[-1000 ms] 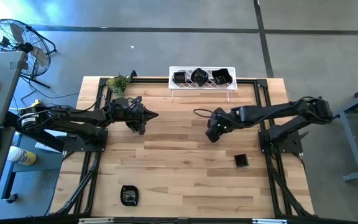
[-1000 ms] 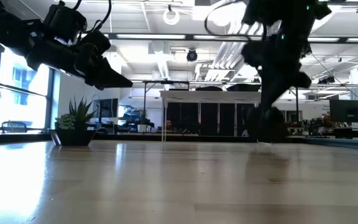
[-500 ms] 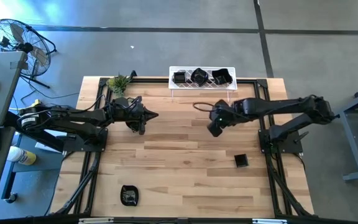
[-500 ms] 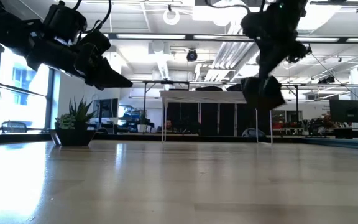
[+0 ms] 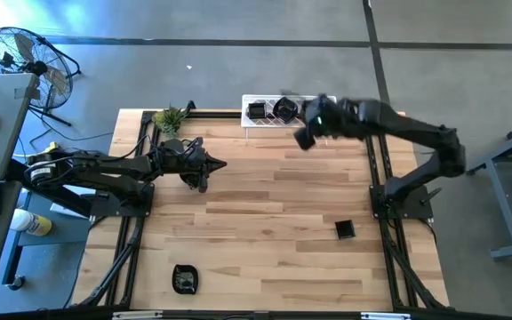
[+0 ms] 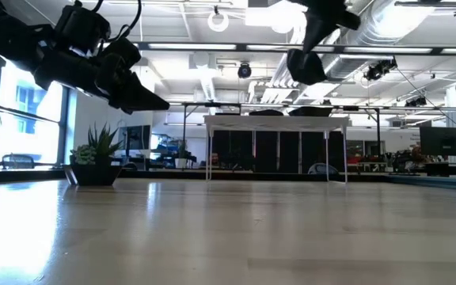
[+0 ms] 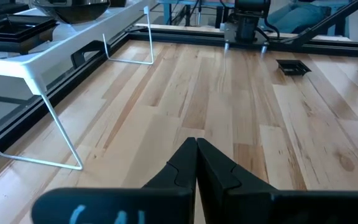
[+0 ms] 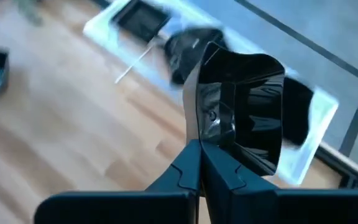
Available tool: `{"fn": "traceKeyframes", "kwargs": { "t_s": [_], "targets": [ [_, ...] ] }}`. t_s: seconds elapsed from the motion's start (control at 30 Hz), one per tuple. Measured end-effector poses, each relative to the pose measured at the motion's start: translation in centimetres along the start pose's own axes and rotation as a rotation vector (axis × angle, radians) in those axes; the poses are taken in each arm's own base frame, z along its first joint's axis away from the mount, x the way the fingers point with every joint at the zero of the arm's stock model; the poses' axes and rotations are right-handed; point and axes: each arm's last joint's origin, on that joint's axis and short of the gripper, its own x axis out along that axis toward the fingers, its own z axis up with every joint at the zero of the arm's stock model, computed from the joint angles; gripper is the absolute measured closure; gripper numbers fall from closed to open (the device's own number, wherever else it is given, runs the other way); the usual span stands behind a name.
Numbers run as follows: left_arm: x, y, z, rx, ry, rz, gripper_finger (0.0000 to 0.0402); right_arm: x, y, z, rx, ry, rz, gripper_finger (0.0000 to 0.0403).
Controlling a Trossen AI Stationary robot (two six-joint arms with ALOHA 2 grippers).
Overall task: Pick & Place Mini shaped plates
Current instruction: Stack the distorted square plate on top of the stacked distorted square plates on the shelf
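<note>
My right gripper (image 5: 305, 138) is shut on a glossy black mini plate (image 8: 244, 106), high over the table just in front of the white wire rack (image 5: 289, 123); the plate also shows in the low view (image 6: 305, 67). The rack carries three black plates, among them one at its left end (image 5: 256, 111) and one in its middle (image 5: 284, 109). Two more plates lie flat on the table, one at the right (image 5: 345, 229) and one at the near left (image 5: 185, 279). My left gripper (image 5: 223, 164) is shut and empty, hovering over the table's left half. My right gripper pinches the plate's rim (image 8: 197, 127) between its two fingers, at one side of the plate. The fingers come slanting from the table's right. The plate is lifted clear of the table and stands up from the fingertips, its hollow toward the wrist camera.
A small green plant (image 5: 169, 118) stands at the far left corner. Black frame rails (image 5: 376, 151) run along the table's left and right sides. The bare wood in the middle (image 5: 265, 222) is free room.
My right gripper has risen from the table's middle with the black plate and gone toward the far edge, up to the front of the white rack. The plate is lifted clear of the table.
</note>
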Motion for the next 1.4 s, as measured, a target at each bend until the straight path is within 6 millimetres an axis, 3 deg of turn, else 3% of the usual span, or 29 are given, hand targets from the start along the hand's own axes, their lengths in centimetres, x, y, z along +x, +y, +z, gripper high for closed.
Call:
{"fn": "traceKeyframes", "kwargs": {
  "t_s": [0.23, 0.43, 0.57, 1.03, 1.4],
  "targets": [
    [0.0, 0.0, 0.0, 0.0, 0.0, 0.0, 0.0401, 3.8, -1.7, 4.9, 0.004, 0.173, -0.125, 0.04],
    [0.0, 0.0, -0.1, -0.002, 0.007, -0.001, 0.0401, 7.7, -1.9, 6.5, -0.019, 0.335, -0.221, 0.04],
    [0.0, 0.0, -0.1, -0.002, 0.008, -0.001, 0.0401, 9.3, -1.4, 6.7, -0.11, 0.368, -0.265, 0.04],
    [0.0, 0.0, -0.1, -0.002, 0.008, -0.006, 0.0401, 10.2, -1.5, 6.2, -0.124, 0.396, -0.305, 0.0393],
    [0.0, 0.0, -0.1, -0.002, 0.009, -0.007, 0.0401, 10.2, -1.6, 6.2, -0.147, 0.391, -0.324, 0.0312]
  ]
}}
